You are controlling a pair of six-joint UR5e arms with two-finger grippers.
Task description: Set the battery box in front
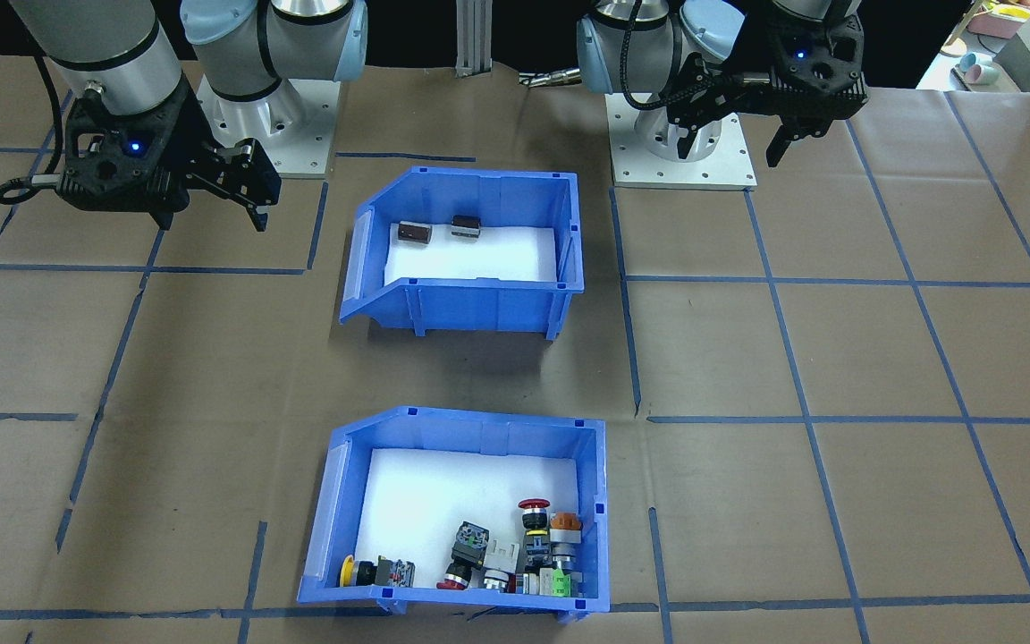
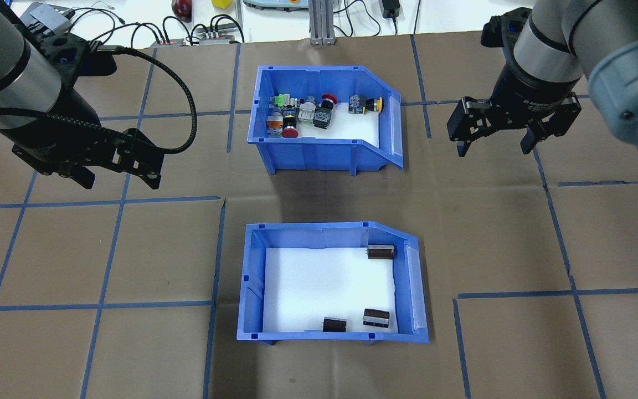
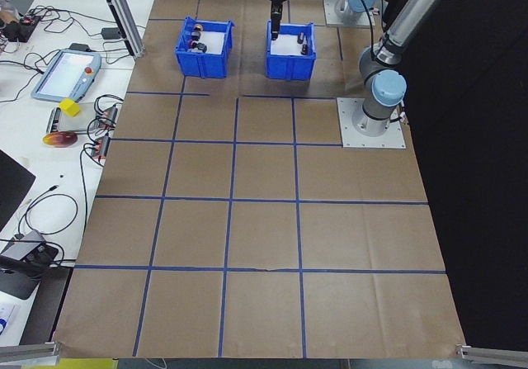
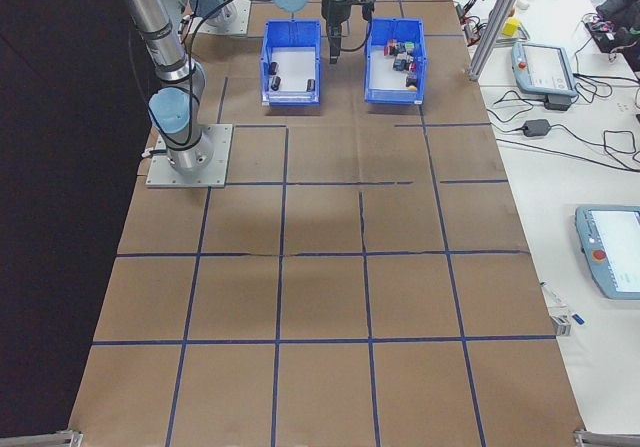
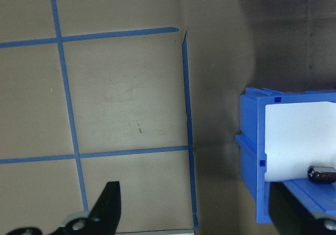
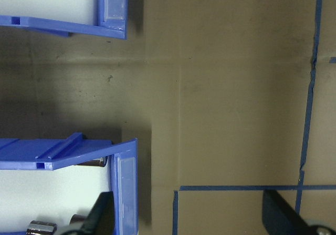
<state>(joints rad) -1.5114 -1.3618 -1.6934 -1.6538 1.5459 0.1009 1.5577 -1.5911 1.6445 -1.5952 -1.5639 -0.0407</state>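
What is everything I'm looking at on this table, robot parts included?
Blue plastic battery box: one, white liner, near the robot's side of the table.
Dark cylinders: three, brown-black, inside the battery box.
Blue plastic button bin: one, white liner, far side.
Push-buttons: a cluster, red, yellow, green, black, inside the button bin.
Brown paper table cover: one, blue tape grid.
Left gripper: one, black, open, above the table, holding nothing.
Right gripper: one, black, open, above the table, holding nothing.
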